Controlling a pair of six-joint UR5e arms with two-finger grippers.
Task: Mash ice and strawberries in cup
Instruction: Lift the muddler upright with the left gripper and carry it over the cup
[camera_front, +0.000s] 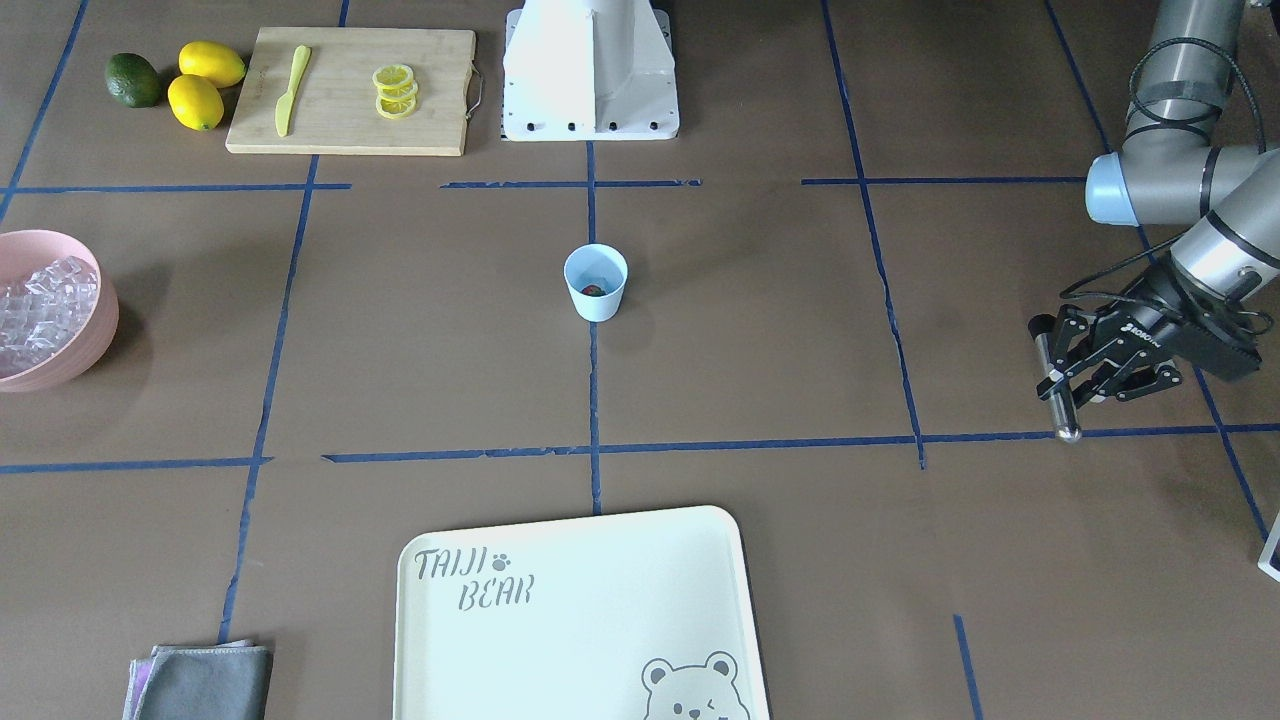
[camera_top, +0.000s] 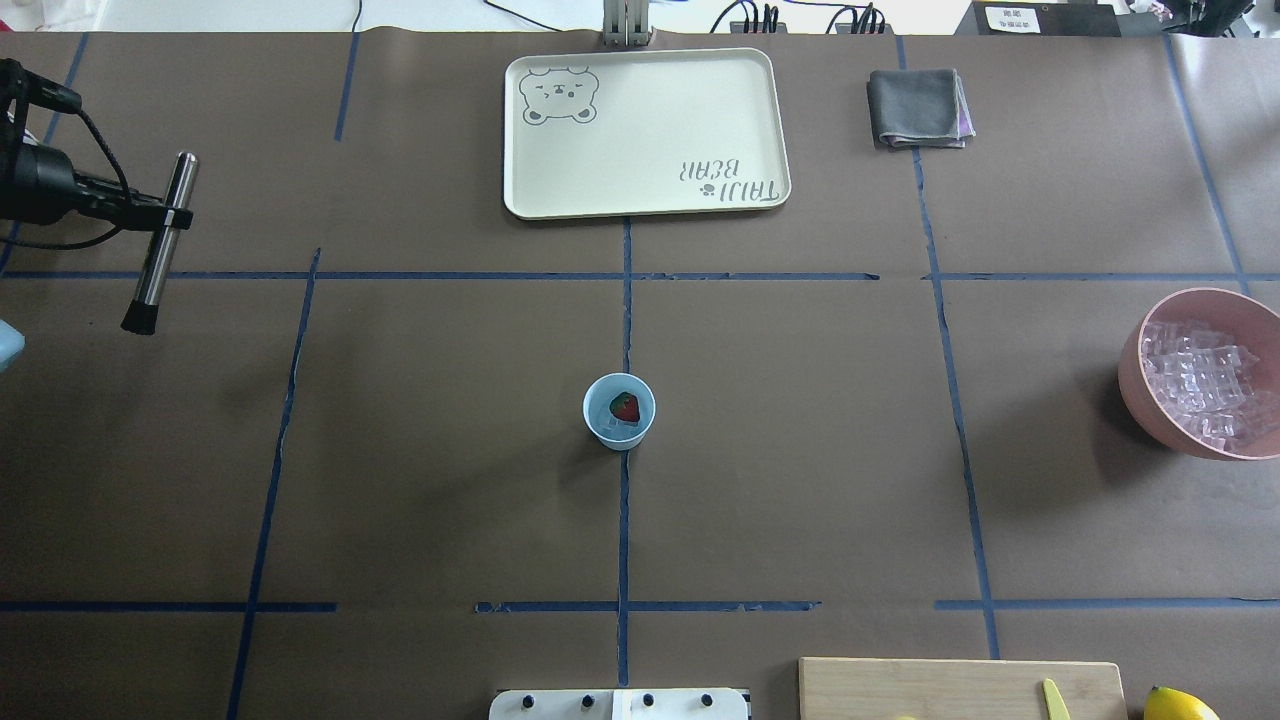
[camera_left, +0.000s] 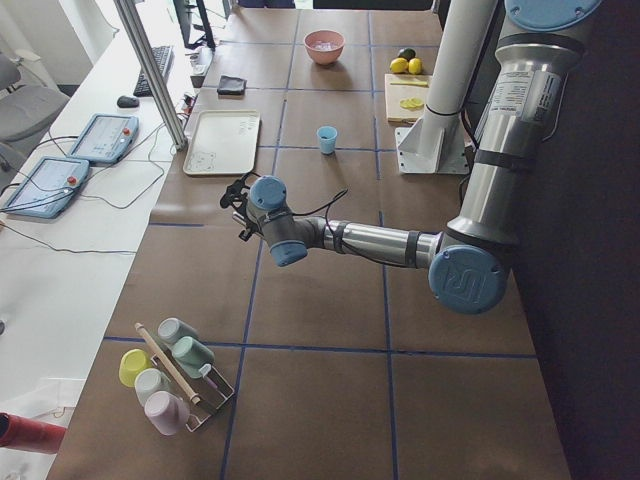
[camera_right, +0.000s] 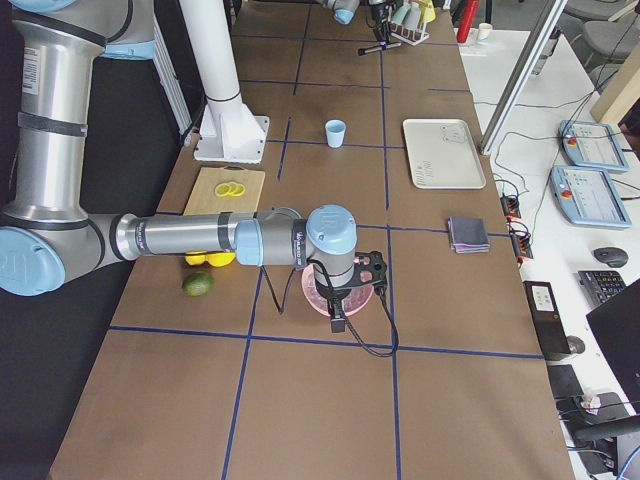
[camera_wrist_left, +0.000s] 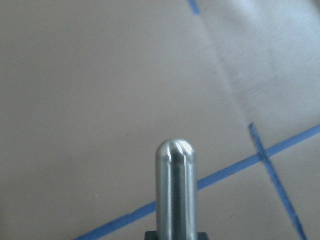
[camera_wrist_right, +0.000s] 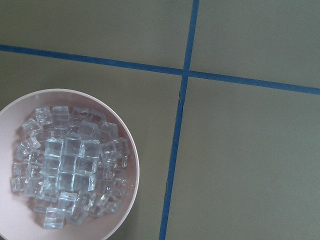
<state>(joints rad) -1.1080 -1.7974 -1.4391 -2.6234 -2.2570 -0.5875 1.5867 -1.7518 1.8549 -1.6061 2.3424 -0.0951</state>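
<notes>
The pale blue cup (camera_top: 619, 411) stands at the table's centre; it also shows in the front view (camera_front: 596, 283). One red strawberry (camera_top: 625, 407) lies inside it, with a whitish bit that may be ice beside it. Most of the ice (camera_wrist_right: 70, 170) fills the pink bowl (camera_top: 1135, 385) at the right edge. My left gripper (camera_top: 168, 215) is shut on a metal muddler rod (camera_top: 160, 245) far left of the cup, above the table; the rod's rounded end fills the left wrist view (camera_wrist_left: 175, 190). My right gripper (camera_right: 355, 285) hovers over the pink bowl; I cannot tell if it is open.
A cream bear tray (camera_top: 645, 130) and a grey cloth (camera_top: 918, 108) lie on the far side. A cutting board (camera_front: 350, 90) with lemon slices and a yellow knife, two lemons (camera_front: 205, 85) and an avocado (camera_front: 133, 80) sit near the robot base. A cup rack (camera_left: 175, 370) stands at the left end.
</notes>
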